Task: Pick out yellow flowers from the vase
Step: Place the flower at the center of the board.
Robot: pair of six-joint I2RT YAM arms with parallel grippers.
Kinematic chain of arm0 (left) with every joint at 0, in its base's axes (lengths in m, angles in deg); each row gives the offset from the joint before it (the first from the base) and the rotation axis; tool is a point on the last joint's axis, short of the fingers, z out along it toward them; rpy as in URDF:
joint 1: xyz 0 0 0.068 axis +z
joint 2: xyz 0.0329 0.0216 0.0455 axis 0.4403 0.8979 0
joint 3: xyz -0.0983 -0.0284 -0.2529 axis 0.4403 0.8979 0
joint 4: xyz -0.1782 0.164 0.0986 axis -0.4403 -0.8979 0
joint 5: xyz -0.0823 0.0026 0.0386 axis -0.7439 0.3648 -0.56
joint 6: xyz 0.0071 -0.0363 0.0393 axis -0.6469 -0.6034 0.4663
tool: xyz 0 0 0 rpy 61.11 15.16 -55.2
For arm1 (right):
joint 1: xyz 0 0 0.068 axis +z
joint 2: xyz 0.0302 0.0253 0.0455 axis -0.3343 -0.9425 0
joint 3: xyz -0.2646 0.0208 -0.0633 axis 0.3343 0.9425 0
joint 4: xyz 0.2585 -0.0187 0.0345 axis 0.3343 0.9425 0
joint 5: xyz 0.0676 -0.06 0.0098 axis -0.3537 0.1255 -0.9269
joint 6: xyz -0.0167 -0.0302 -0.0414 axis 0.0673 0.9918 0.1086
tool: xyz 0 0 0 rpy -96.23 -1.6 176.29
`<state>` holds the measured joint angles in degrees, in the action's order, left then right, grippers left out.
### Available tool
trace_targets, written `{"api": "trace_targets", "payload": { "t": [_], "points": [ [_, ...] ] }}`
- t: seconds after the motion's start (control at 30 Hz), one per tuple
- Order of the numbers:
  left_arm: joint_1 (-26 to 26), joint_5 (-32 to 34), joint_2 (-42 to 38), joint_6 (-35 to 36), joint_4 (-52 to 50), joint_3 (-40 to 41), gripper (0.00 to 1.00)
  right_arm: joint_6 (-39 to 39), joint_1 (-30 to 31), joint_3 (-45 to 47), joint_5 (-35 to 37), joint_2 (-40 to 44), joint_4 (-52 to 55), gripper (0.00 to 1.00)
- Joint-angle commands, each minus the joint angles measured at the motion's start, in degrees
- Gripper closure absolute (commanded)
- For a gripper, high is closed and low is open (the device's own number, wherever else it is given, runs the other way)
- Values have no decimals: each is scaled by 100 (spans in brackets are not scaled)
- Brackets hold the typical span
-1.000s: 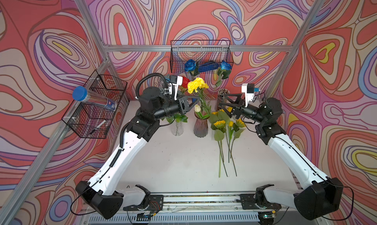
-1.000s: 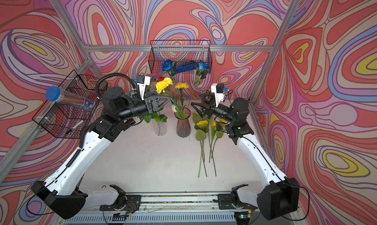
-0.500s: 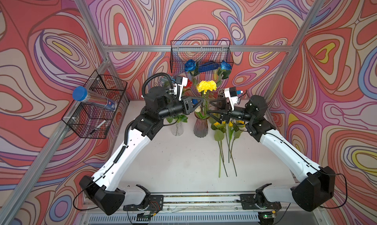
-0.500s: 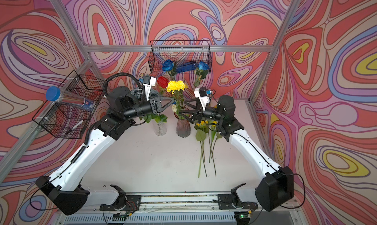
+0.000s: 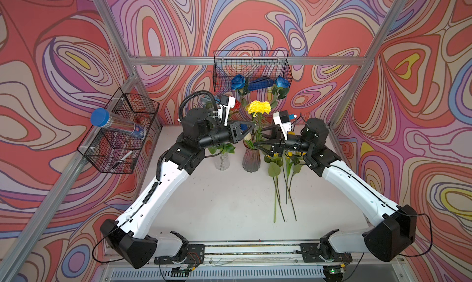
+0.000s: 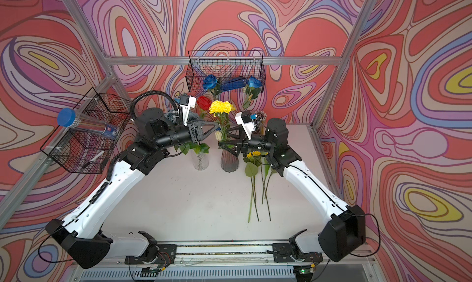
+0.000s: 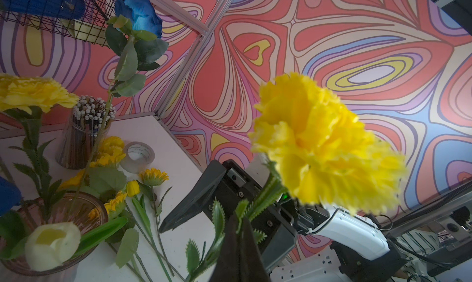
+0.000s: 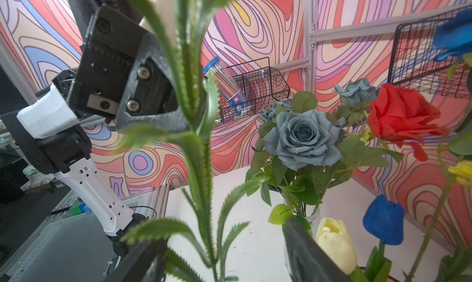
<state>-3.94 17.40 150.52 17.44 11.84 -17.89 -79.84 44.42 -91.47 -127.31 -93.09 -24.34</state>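
Observation:
My left gripper [image 5: 251, 126] [image 7: 239, 245] is shut on the green stem of a ruffled yellow flower [image 5: 259, 107] [image 7: 321, 150], held above the dark ribbed vase [image 5: 251, 159] [image 6: 229, 162]. My right gripper [image 5: 256, 137] [image 8: 219, 257] is open, with one finger on each side of that stem [image 8: 201, 153] and not touching it. A second yellow carnation [image 7: 33, 94] still stands in the vase with a white tulip [image 8: 334, 242]. Several yellow flowers [image 5: 281, 181] lie on the table to the right of the vase.
A clear vase [image 5: 222, 160] holds grey-blue roses [image 8: 304, 137] and a red rose [image 8: 401, 117]. A pencil cup [image 7: 84, 130] and a tape roll [image 7: 139, 155] stand at the back right. Wire baskets hang on the back wall [image 5: 251, 71] and on the left frame [image 5: 120, 135].
My left gripper has carried the yellow flower rightward, over the vase. My right arm has swung left to meet it, and its jaws have narrowed around the stem.

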Motion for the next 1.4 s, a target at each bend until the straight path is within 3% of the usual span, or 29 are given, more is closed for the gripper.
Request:
{"api": "trace_targets", "payload": {
  "t": [0.0, 0.13, 0.27, 0.47, 0.6, 0.77, 0.9, 1.07, 1.1, 1.17, 1.37],
  "points": [
    [-35, -41, 7, 18, 170, -168, 100, -103, 53, -192, -75, -130, -115, 35],
    [-39, -24, -12, 26, 166, -152, 100, -105, 78, -244, -52, -162, -120, 40],
    [-36, -23, -13, 35, 142, -149, 100, -98, 73, -223, -25, -144, -136, 62],
    [-35, -2, -19, 54, 134, -141, 100, -132, 77, -252, -50, -150, -133, 76],
    [-39, 26, -20, 88, 109, -159, 100, -123, 77, -294, -97, -167, -91, 95],
    [-35, 3, 7, 47, 133, -169, 100, -154, 73, -318, -97, -162, -85, 100],
    [-36, 25, 4, 90, 115, -172, 88, -151, 78, -335, -34, -118, -76, 100],
    [-26, 253, -215, 396, -143, -47, 35, -78, 77, -274, 307, 26, 20, 100],
    [-18, 329, -302, 471, -182, 33, 30, -40, 76, -273, 408, 49, 91, 100],
    [42, 436, -501, 599, -278, 200, 26, 24, 62, -269, 660, 105, 254, 100],
    [663, 362, -1080, 505, -431, 728, 24, -60, -195, -180, 1503, 262, 577, 100]
  ]
}}
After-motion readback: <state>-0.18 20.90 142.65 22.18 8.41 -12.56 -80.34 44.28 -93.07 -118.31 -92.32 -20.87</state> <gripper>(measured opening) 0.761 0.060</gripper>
